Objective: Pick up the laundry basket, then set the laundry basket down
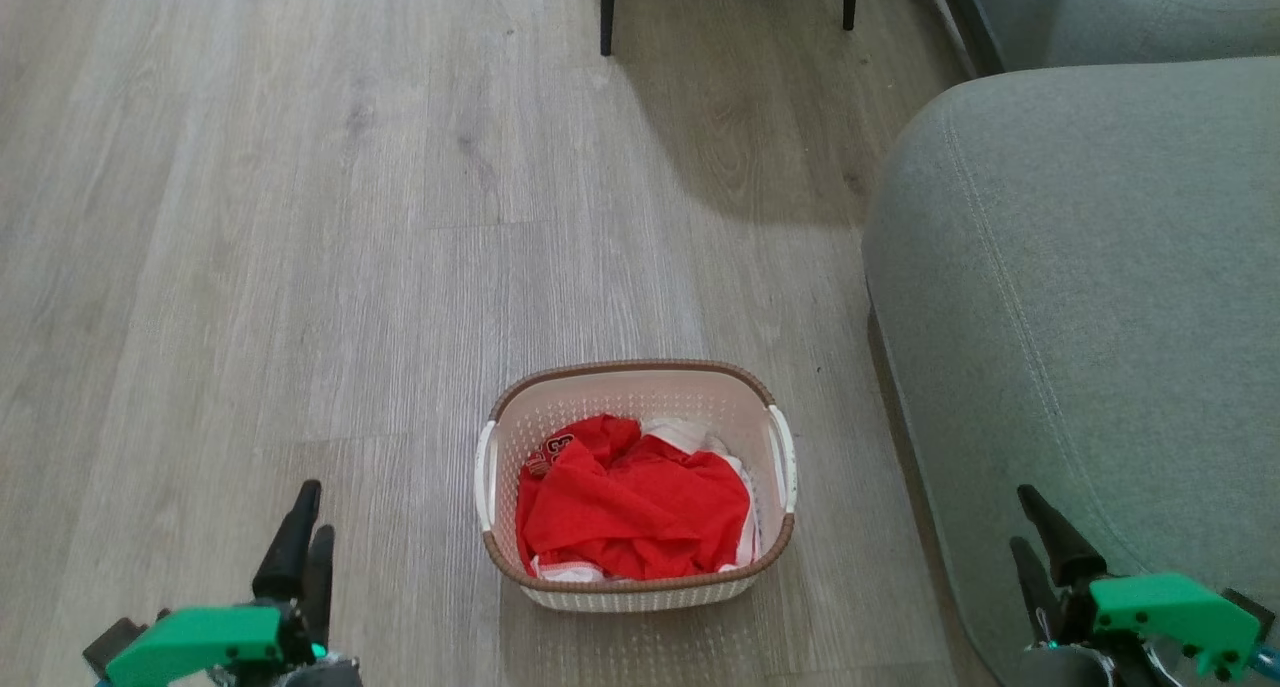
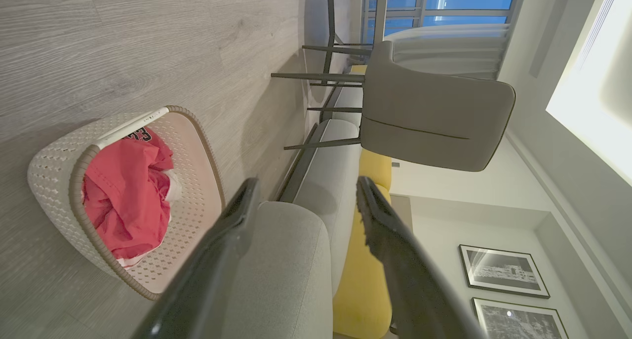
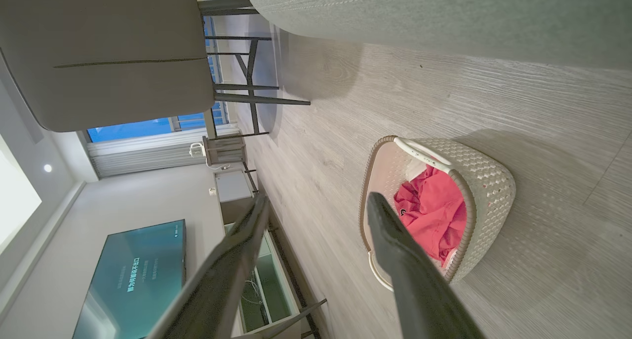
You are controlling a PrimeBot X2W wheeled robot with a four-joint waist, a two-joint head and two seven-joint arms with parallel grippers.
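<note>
basket location: laundry basket (image 1: 640,595) stands upright on the wood floor (image 1: 300,217), roughly centred between the two arms, with the grey sofa (image 1: 1100,267) near on its right; looks clear of the sofa, no contact that I can see
left gripper: left gripper (image 1: 312,512) sits low on the robot's left, well apart from the basket; its wrist view shows the fingers spread wide with nothing between them
right gripper: right gripper (image 1: 1022,519) sits low on the right, in front of the sofa; jaws also gaping, empty
contents: red garment (image 1: 630,507) is crumpled over most of the bottom; white garment (image 1: 685,432) peeks out behind and under it; the load sits well below the rim, nothing hanging over
handling guess: perforated plastic shell, probably light and fairly stiff, but thin walls may flex if squeezed; soft cloth adds little weight and shouldn't shift much; smooth plastic could be slippery under hard fingers
where to grab: left handle (image 1: 485,472) and right handle (image 1: 783,457), white bars on the two sides just under the brown rim (image 1: 630,365); one gripper per handle should keep it level; I'd avoid pinching the perforated wall
stage: pick-up not yet begun, neither gripper touching the basket
risk: an uneven lift could tip it and dump the clothes; right arm has little room beside the sofa
</note>
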